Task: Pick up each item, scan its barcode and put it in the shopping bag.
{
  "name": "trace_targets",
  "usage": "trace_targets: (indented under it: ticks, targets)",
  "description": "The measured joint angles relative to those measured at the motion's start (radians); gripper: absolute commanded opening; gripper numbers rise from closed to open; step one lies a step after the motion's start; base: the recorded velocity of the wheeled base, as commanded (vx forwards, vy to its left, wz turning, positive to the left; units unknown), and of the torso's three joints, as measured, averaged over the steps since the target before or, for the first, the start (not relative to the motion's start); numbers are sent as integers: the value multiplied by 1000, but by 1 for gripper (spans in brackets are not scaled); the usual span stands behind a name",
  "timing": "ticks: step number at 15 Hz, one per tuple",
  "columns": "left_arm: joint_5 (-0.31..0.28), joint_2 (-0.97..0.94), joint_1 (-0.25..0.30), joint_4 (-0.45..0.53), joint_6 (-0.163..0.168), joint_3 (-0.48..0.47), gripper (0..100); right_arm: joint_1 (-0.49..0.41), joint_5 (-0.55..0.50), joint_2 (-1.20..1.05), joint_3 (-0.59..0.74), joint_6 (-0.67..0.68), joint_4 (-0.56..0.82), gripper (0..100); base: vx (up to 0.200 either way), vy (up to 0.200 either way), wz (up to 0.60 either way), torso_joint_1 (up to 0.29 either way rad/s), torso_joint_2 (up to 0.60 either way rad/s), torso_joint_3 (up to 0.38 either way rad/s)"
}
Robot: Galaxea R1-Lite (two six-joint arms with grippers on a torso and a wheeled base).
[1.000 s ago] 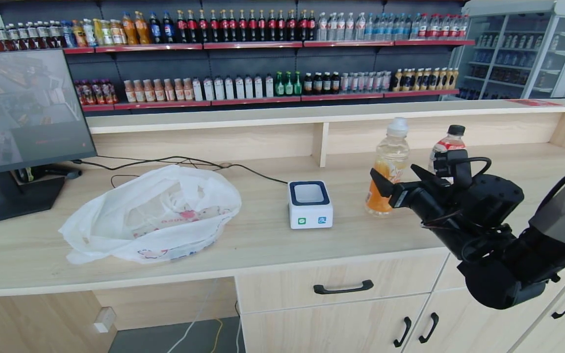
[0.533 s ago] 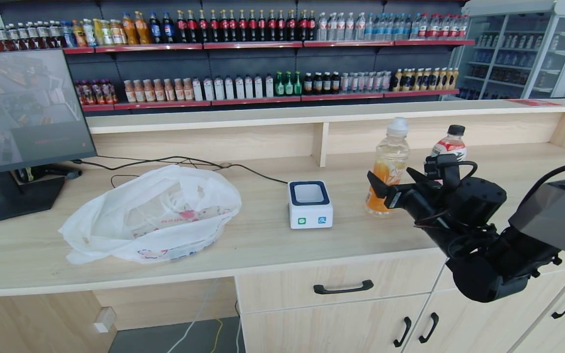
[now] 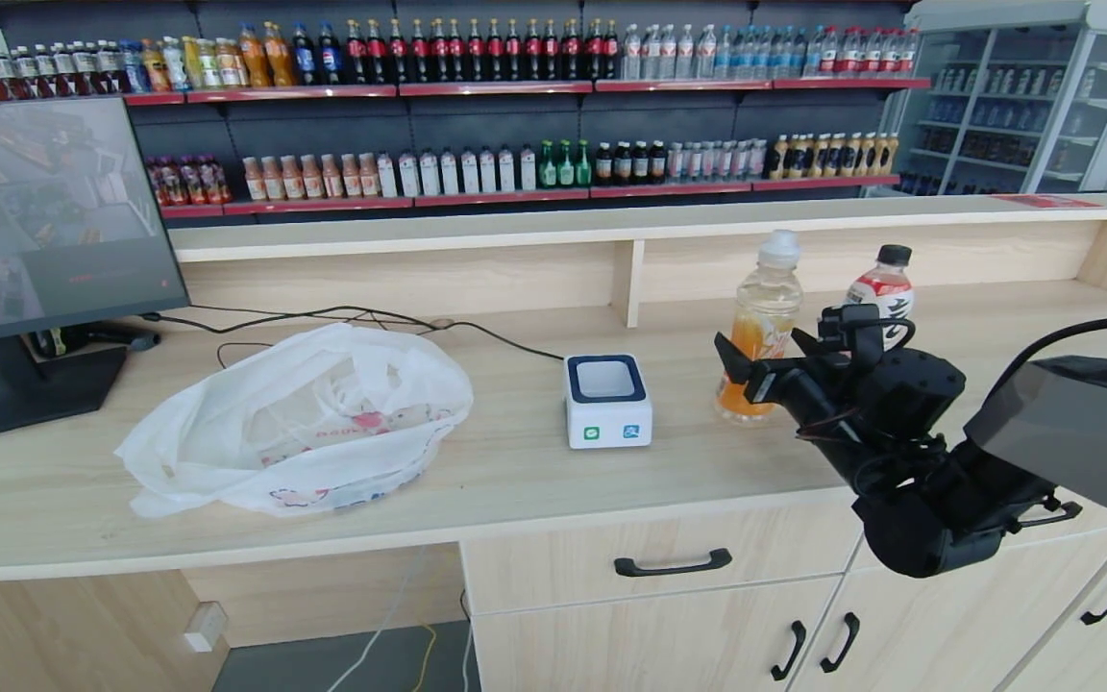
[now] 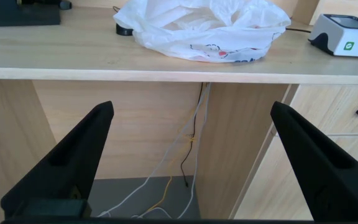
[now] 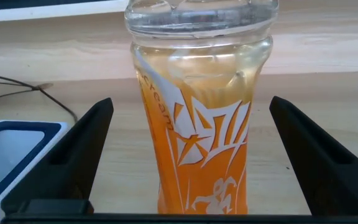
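black fingers of right gripper (image 5: 190,158) spread wide, one on each side of orange drink bottle (image 5: 197,124), holding nothing yet. looks set level with the labelled body, probably so that closing gives a firm hold on the widest part. cannot tell if either finger already touches the plastic.

stands upright on wooden surface (image 3: 515,481), white cap on, well over half full of pale liquid. placed just to the right of scanner (image 3: 607,399), so likely only a short carry to the glass window on top of it.

just behind and to the right, second bottle (image 3: 885,288), black cap, red and white label, upright too and apart from the first; seems to wait its turn.

further left, past the scanner, white shopping bag (image 3: 304,423), slumped on its side. cannot tell what lies inside. beyond it, monitor (image 3: 54,211) on its stand.

left gripper (image 4: 188,155) also wide open and empty, in front of the cabinet, about level with the surface; seems kept out of the way.

counted: two grippers, two bottles on the surface, one scanner, one bag, one monitor.
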Motion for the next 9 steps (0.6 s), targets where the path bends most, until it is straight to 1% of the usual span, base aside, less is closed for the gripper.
trace_targets:
  ticks: [7,9]
  targets:
    - [0,0,0,0,0,0,100,-12,3,47,-66,1,0,100,0,0,0,0,0,0]
    - [0,0,0,0,0,0,100,-17,2,54,-85,2,19,100,0,0,0,0,0,0]
